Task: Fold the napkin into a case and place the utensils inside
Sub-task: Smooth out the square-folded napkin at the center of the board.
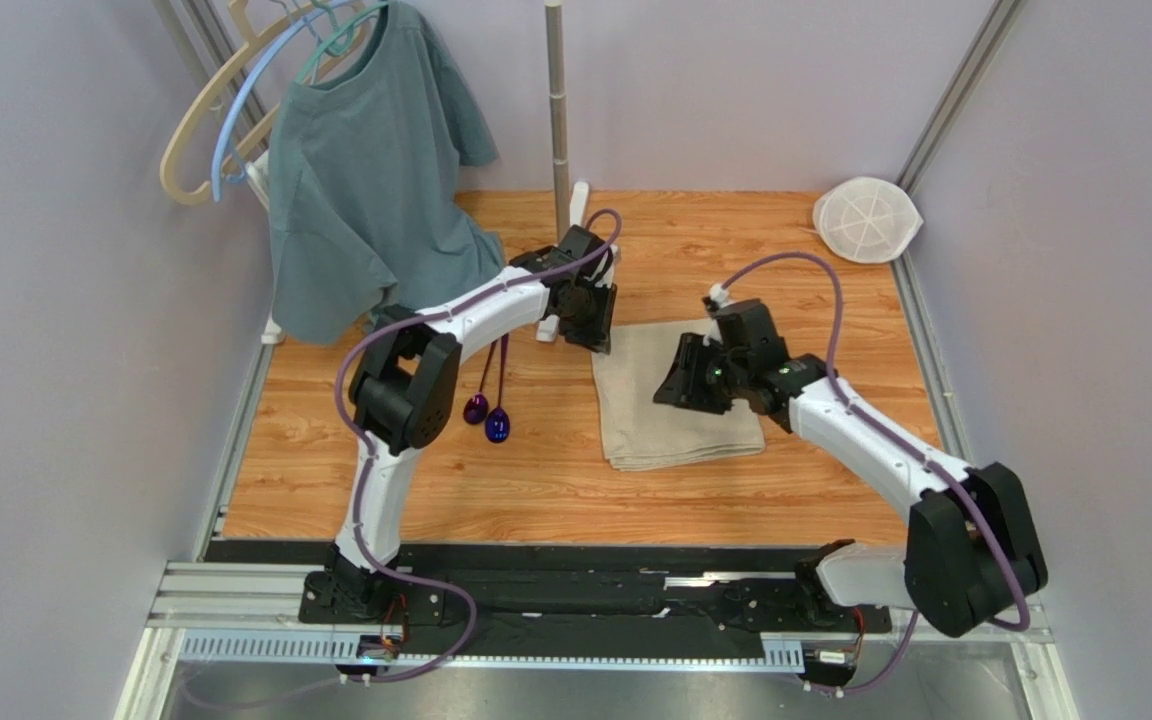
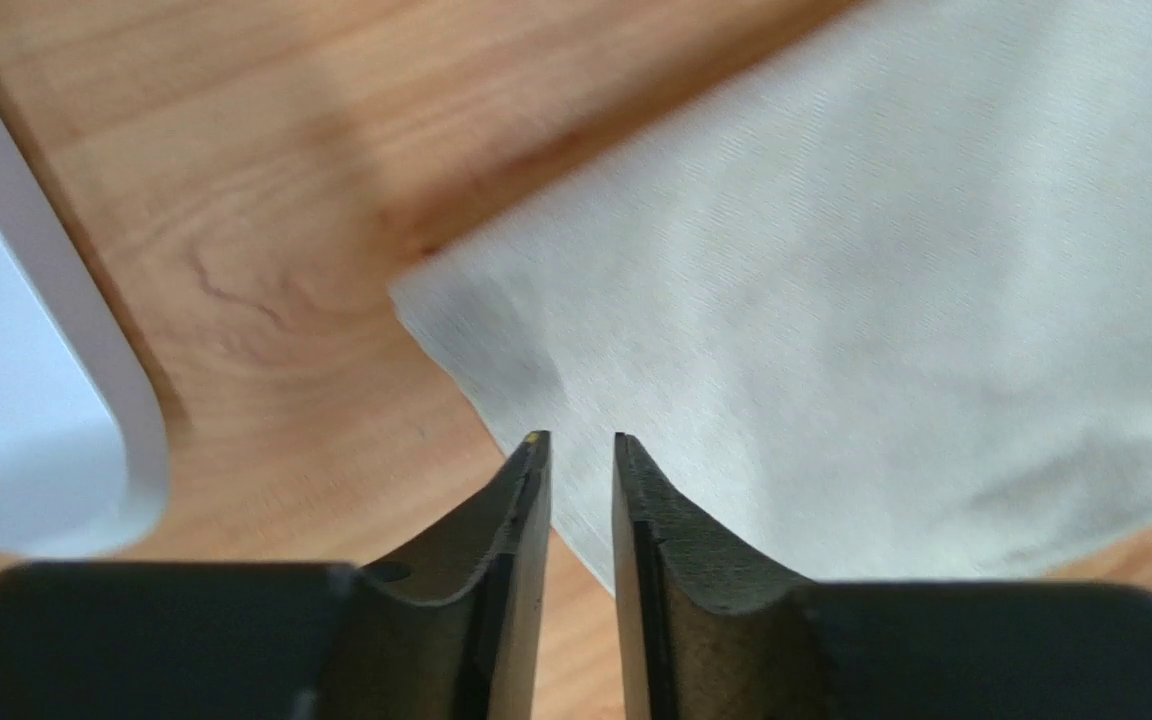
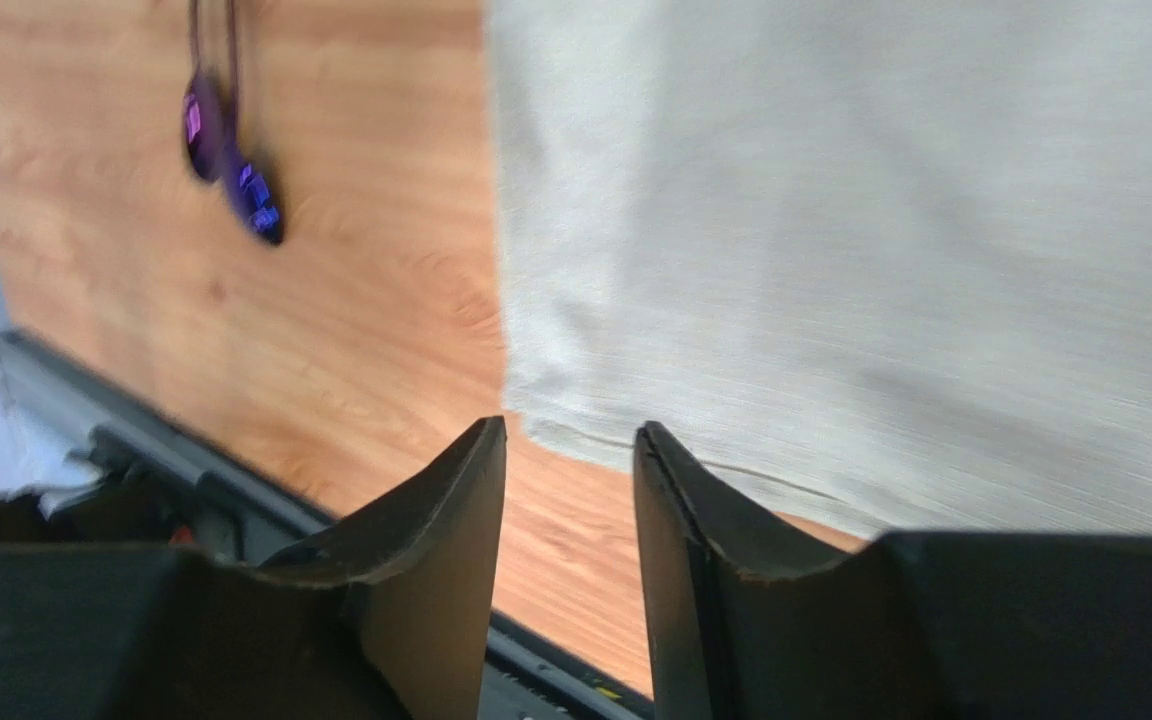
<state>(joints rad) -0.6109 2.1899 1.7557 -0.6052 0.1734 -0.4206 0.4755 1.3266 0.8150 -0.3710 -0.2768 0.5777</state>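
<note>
**Folding step: both hands at the cloth's edge, neither gripping**

Right gripper (image 3: 567,428): jaws a narrow gap apart, nothing btwn them. A corner of the napkin (image 3: 868,225) lies just ahead of its tips, w/ the cloth spreading ahead and to the right. The utensils (image 3: 229,158) lie side by side well ahead and to the left of this hand, on bare table (image 1: 778,240), apart from the cloth.

The napkin lies flat as a rectangle. It's poss. doubled once already, as a layered edge seems to show by the right tips, but blur makes that unsure.

Left gripper (image 2: 579,443), farther out: jaws almost together, a slit only, empty. Another cloth corner sits just ahead and left of its tips.

Judgement: the fold is in hand, w/ no case formed and the spoons not yet in. Next move calls for each hand to drop low and pinch its corner. The thin cloth lies flush on the wood, so the tips must get under one edge. Then both lift together and carry over evenly.
</note>
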